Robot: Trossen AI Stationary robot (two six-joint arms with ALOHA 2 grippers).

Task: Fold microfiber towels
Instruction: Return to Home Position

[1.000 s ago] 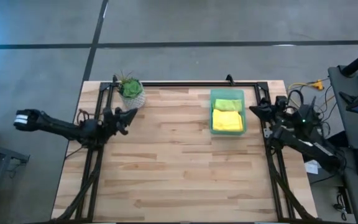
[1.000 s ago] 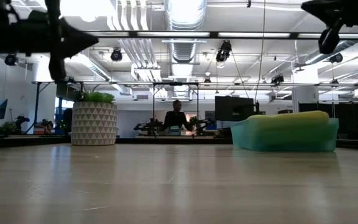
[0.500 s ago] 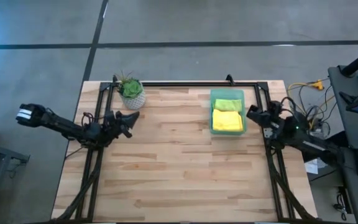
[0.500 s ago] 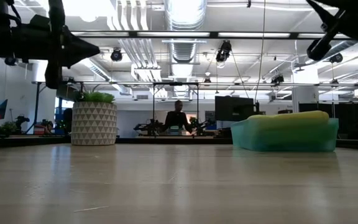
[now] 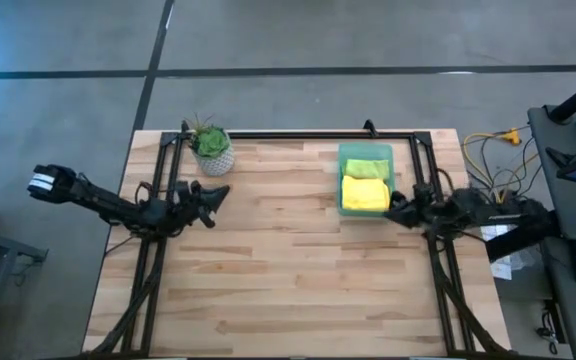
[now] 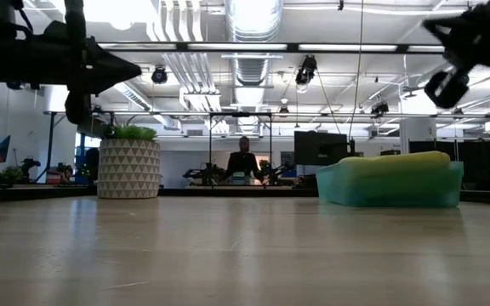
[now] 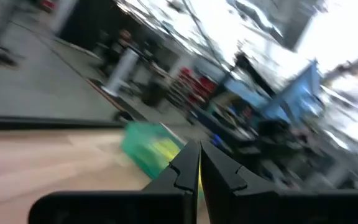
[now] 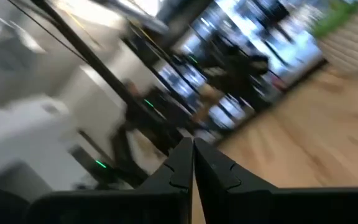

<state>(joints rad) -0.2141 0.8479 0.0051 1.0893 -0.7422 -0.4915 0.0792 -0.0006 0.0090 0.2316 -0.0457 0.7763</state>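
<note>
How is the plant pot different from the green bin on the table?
The pot is white, round and patterned; the bin is translucent green and rectangular. The pot holds a spiky plant; the bin holds folded towels. Both stand upright near the table's far edge.

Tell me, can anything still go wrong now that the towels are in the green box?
1. The right gripper, shut, is close by a corner of the green bin. If the arm swings or drops there, it might nudge the bin.
2. The yellow towel bulges above the bin's rim in the low view, so a bump could slide it out.
3. The left gripper, shut, is not far from the potted plant and could knock it if the arm swings that way.
</note>
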